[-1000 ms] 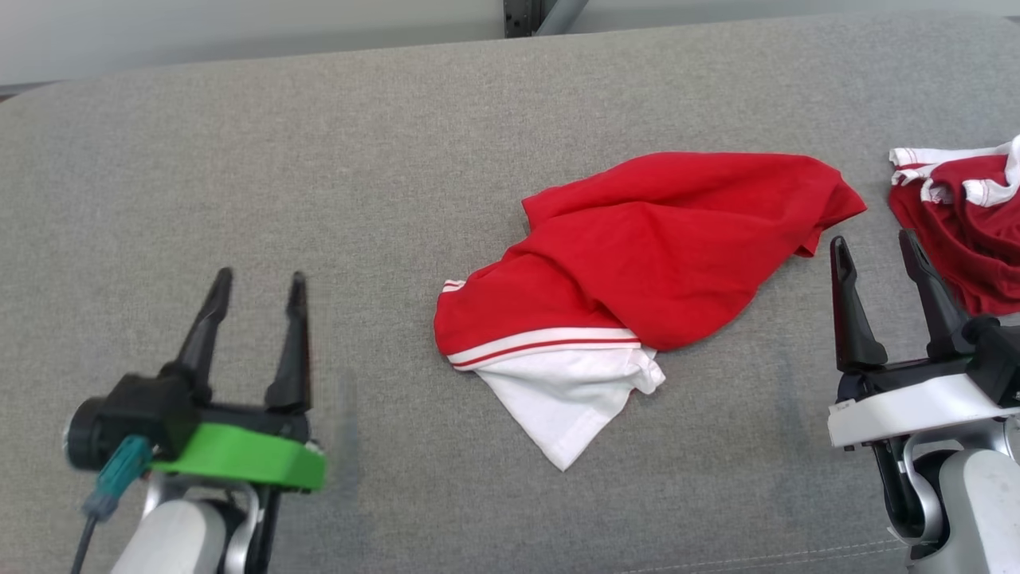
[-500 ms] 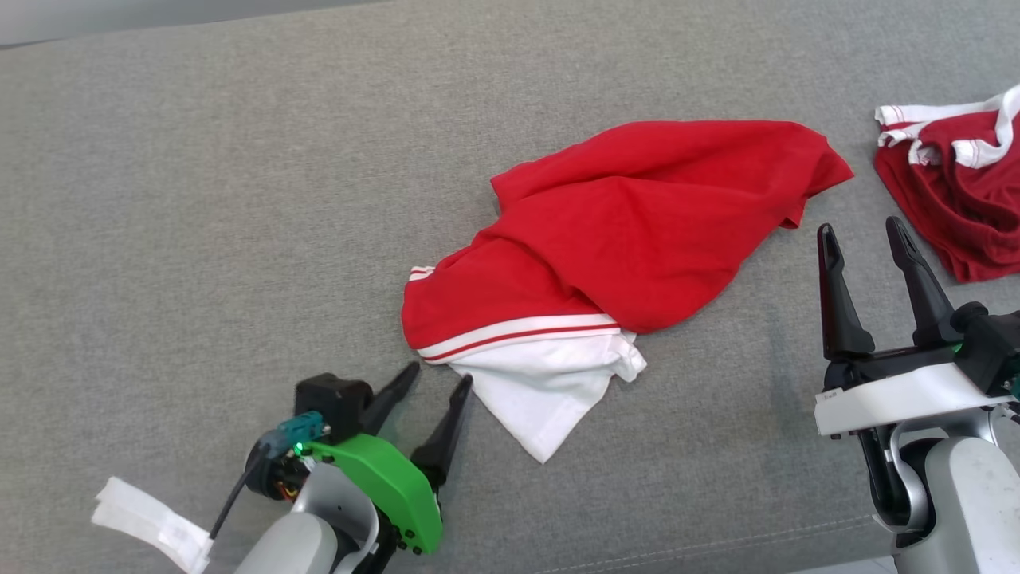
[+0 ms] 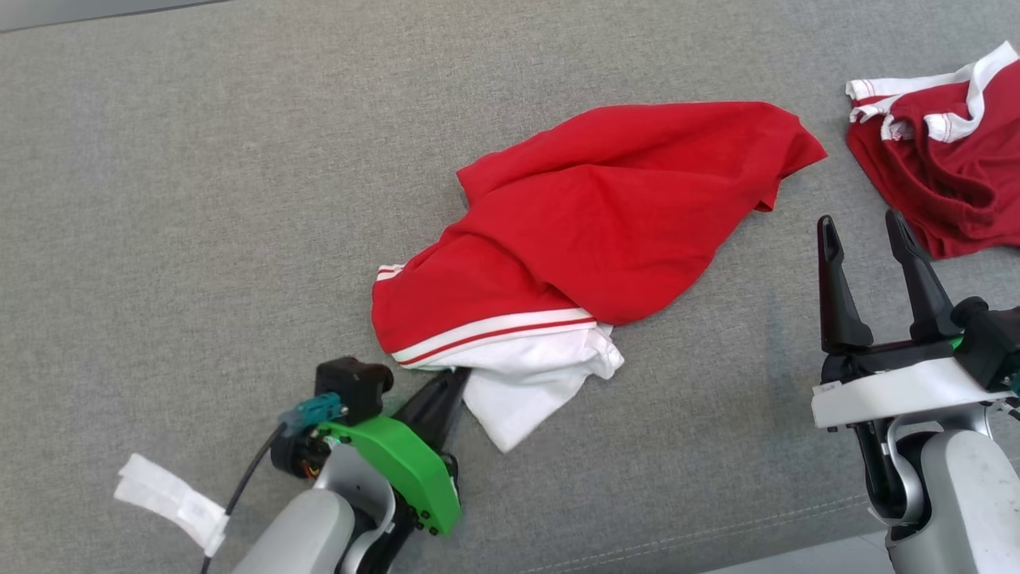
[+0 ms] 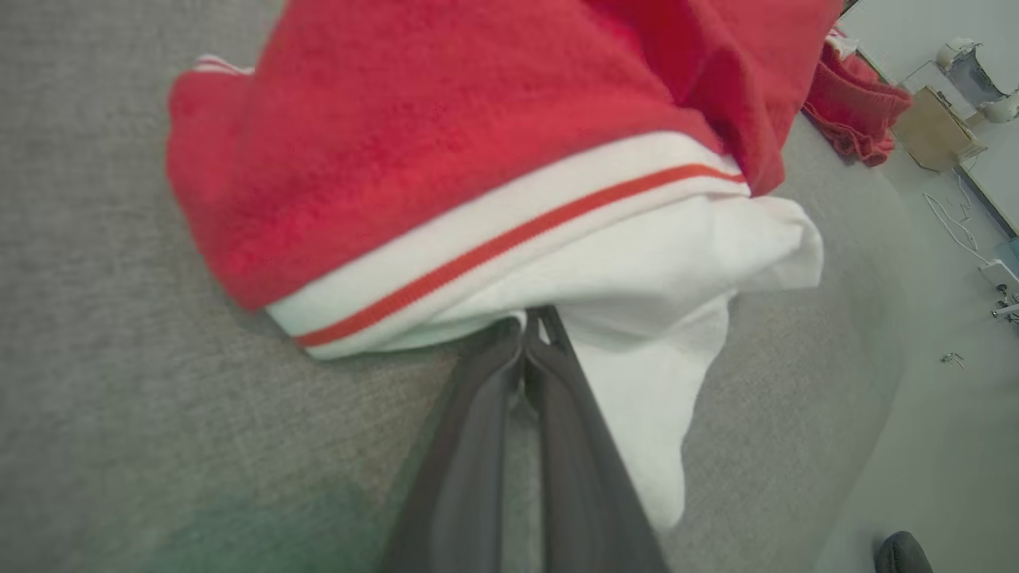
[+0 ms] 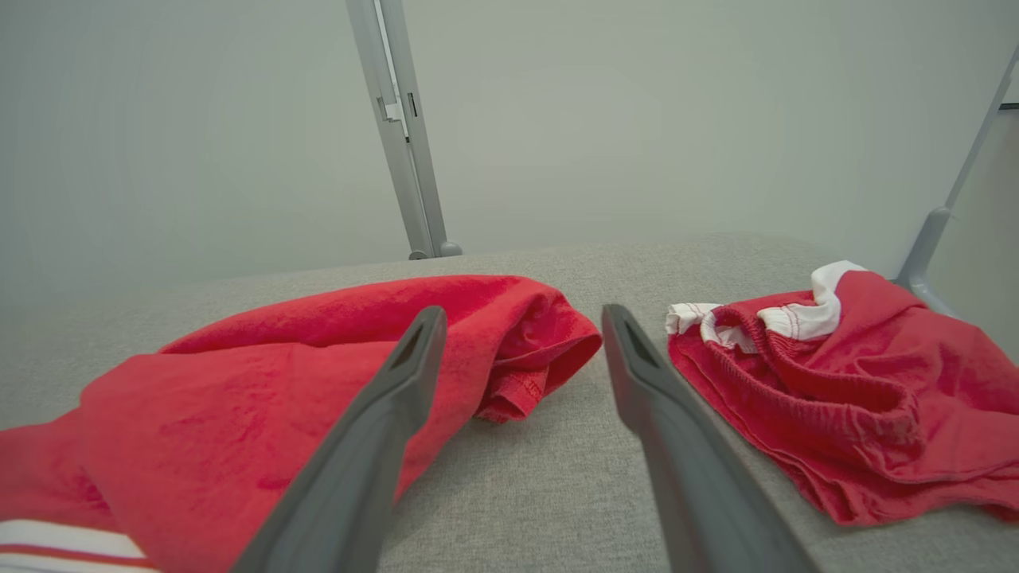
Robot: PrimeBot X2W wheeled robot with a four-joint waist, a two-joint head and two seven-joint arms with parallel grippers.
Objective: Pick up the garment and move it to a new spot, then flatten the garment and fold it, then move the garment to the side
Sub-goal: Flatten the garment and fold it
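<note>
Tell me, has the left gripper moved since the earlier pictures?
Yes. The left gripper went right, to the garment, and shut on its white hem.

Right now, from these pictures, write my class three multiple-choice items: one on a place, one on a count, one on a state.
1. Where does the left gripper touch the shirt? A white edge B red corner C middle
2. How many garments lie on the cushion? A one B two C three
3. The right gripper is: A shut on cloth B open, empty C shut, empty
1 A, it nips the white cloth; 2 B, shirt plus darker red garment; 3 B, its jaws stand apart, nothing between.
</note>
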